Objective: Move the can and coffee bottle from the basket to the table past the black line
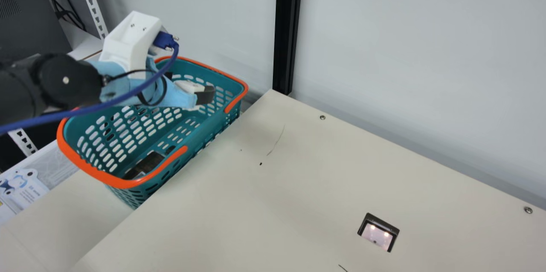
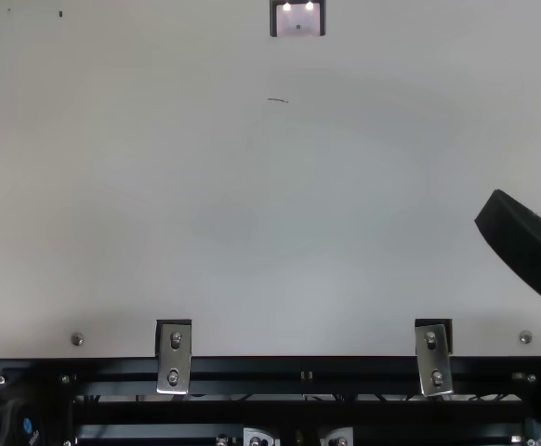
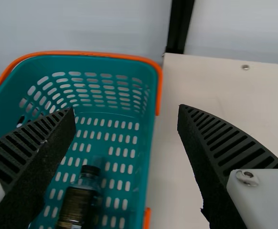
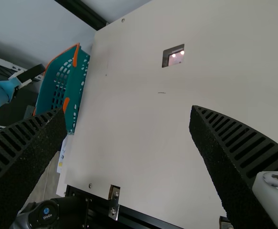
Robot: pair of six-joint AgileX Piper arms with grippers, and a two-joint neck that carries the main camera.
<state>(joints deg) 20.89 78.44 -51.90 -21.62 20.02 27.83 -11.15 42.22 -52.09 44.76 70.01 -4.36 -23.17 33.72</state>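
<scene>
Though prob. stiff, likely slick to grip

While lying on the floor of the teal basket, beside the wall nearest the surface, offering mostly a rounded side to pinch: coffee bottle. Rigid by its look, plastic or glass, can't tell which; smooth, so apt to roll or slip. Prob. full or nearly so, hence fairly heavy for its size. Best taken mid-body, square across the width, near the balance pt.; avoid dark cap & narrow neck, too small for a sure hold. Squeeze firmly, w/o crushing, in case of thin walls.

See left claw, released & spread wide above basket, holding nothing. Likewise right claw, released over surface, w/ nothing between its fingers.

Re materials: moulded plastic for basket, slotted w/ rounded holes, orange-rimmed, prob. flexing a bit if bumped. Cylindrical bottle, clear at shoulder, brown-black below. Flat cream surface, matte, w/ faint scratches. Black ribbed fingers, deep-grooved for traction.
</scene>
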